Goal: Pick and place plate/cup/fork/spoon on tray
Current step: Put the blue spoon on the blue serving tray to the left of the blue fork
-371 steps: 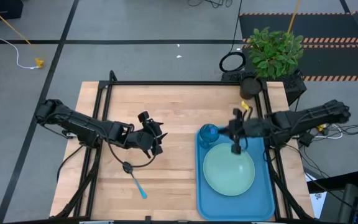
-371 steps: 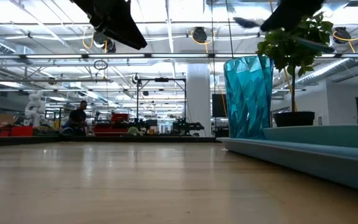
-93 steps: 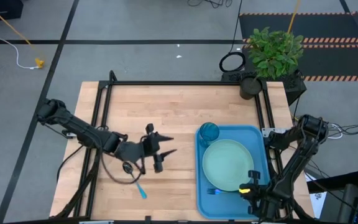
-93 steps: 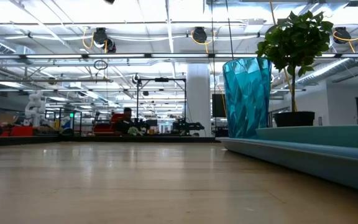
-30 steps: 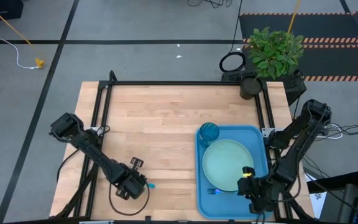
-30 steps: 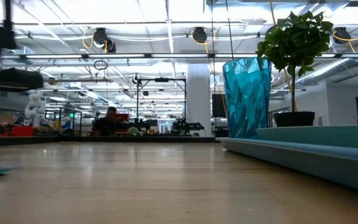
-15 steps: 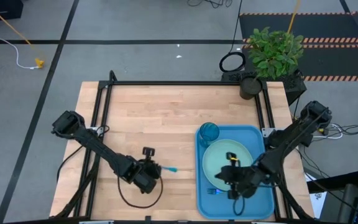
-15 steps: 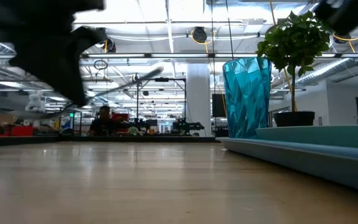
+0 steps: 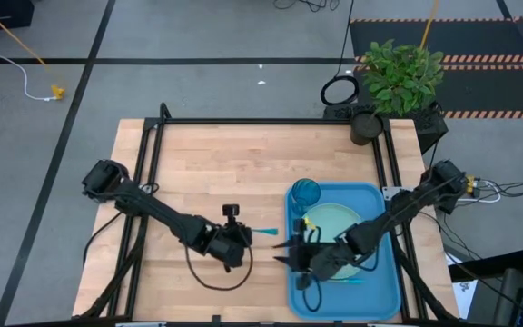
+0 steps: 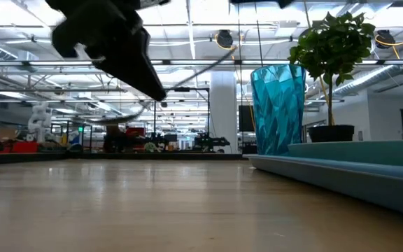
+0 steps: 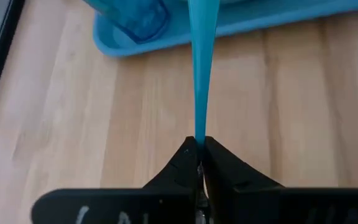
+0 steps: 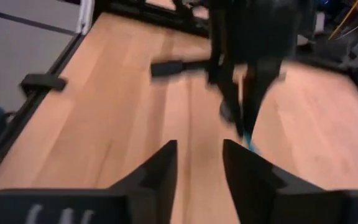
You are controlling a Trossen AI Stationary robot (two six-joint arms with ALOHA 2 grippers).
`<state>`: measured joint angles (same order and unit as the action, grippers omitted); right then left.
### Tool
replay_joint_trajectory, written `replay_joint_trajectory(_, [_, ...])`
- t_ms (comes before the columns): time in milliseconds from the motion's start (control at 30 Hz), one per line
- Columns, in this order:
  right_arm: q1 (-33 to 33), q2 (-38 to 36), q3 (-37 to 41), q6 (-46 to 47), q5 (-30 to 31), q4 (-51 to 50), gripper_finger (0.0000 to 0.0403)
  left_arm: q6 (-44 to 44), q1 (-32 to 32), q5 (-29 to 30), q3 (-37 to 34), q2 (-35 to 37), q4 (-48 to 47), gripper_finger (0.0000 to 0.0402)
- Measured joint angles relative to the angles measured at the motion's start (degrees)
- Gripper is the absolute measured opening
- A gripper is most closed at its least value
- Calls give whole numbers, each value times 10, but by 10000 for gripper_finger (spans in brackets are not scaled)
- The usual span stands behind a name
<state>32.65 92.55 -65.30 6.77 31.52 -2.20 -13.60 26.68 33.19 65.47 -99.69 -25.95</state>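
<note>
Spoon [image 11: 201, 68], lifted off the table, now nears tray [image 9: 391, 289].

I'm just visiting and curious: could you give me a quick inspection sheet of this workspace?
Surface: wooden table, dark frame.
Job's things: tray holds cup, plate and fork; spoon is in the left gripper.
Clutter: nothing seen.
Grippers: left gripper shut on the spoon's handle beside the tray; right gripper open over the tray's left edge, facing the left gripper.
Cables: dark loop under the left arm.
Surroundings: potted plant.

Cup [image 9: 305, 193] and plate [image 9: 330, 221] on tray [image 9: 387, 282]
</note>
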Motion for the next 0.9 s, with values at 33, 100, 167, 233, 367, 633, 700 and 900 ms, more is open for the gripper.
replay_joint_trajectory(33, [-5,9,-13,-8,0,-2,136,0,-3,-2,0,-6,4,9])
replay_joint_trajectory(100, [-17,28,-37,-26,-1,-16,157,-4,-7,-17,0,-23,23,7])
replay_joint_trajectory(167, [-31,49,-54,-36,-2,-38,176,-11,-6,-23,0,-40,25,8])
replay_joint_trajectory(233, [-47,68,-58,-33,-6,-46,192,-18,-4,-29,0,-55,33,15])
replay_joint_trajectory(367, [-79,101,-57,-31,-49,-55,217,-28,1,-38,0,-74,36,15])
replay_joint_trajectory(633, [-118,133,-57,-13,-117,-75,239,-19,3,-43,1,-76,38,15])
replay_joint_trajectory(700, [-122,133,-57,-12,-122,-86,235,-17,3,-40,1,-76,39,16])
replay_joint_trajectory(900, [-120,133,-57,-14,-135,-110,199,-16,3,-40,1,-76,43,7])
